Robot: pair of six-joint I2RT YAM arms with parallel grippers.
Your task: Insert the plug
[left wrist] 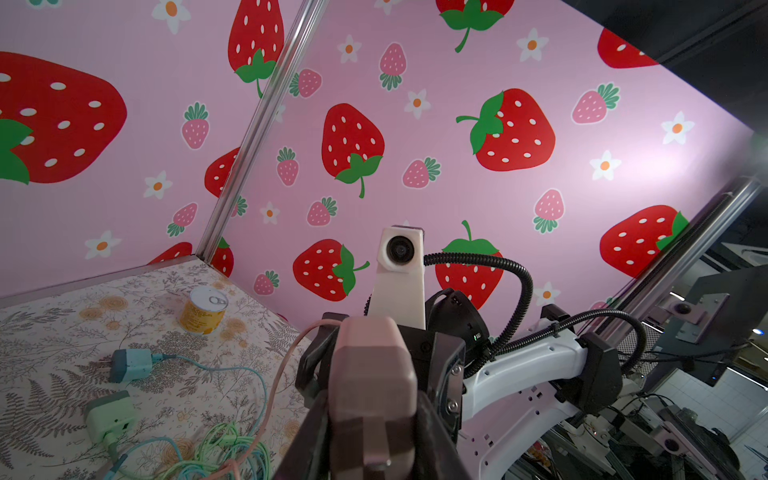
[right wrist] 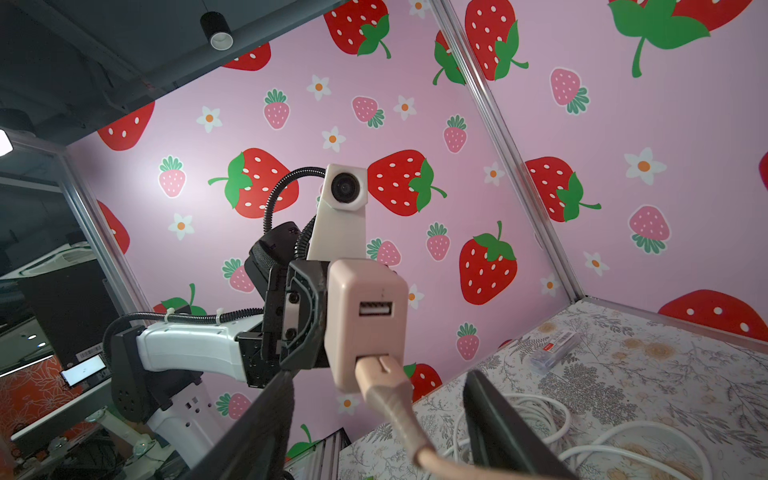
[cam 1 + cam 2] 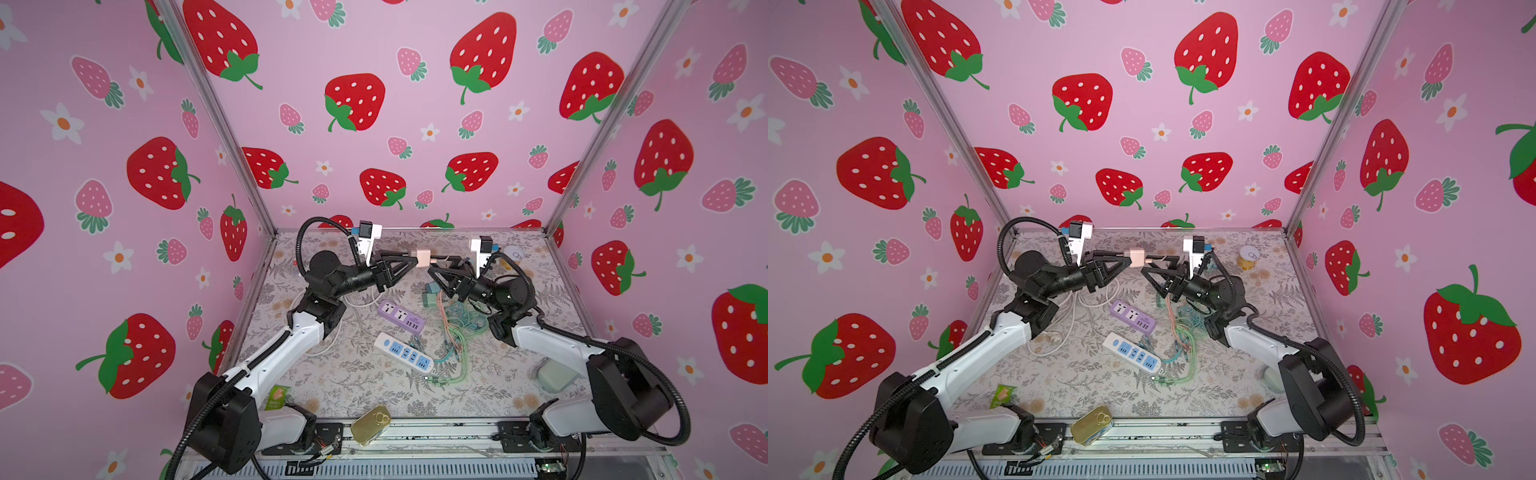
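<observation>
Shows two grippers meeting in mid-air above the floral table (image 3: 374, 386).

Counts one pink charger (image 3: 421, 257) with two USB ports, and one pink USB plug (image 2: 376, 370) on one pink cable (image 2: 399, 419). Counts two power strips, a purple strip (image 3: 401, 318) and a white-and-blue strip (image 3: 405, 353). Counts two spare adapters, a blue-grey charger (image 1: 131, 365) and a green charger (image 1: 109, 415). Adds one yellow can (image 1: 203, 311), one gold tin (image 3: 371, 424), and a tangle of green and blue cables (image 3: 457, 332) too knotted to count.

Finds the left gripper (image 3: 412, 262) clamped on the pink charger's body, holding it clear of the table. Finds the plug seated in one port, beside the free port (image 2: 375, 309).

Sets the plug's long axis roughly level, along the line from gripper to gripper. Points its nose toward the left gripper and trails its cable back toward the right.

Places the right gripper (image 3: 438, 264) just behind the plug, jaws spread. Leaves a gap on each side of the plug in the right wrist view.
</observation>
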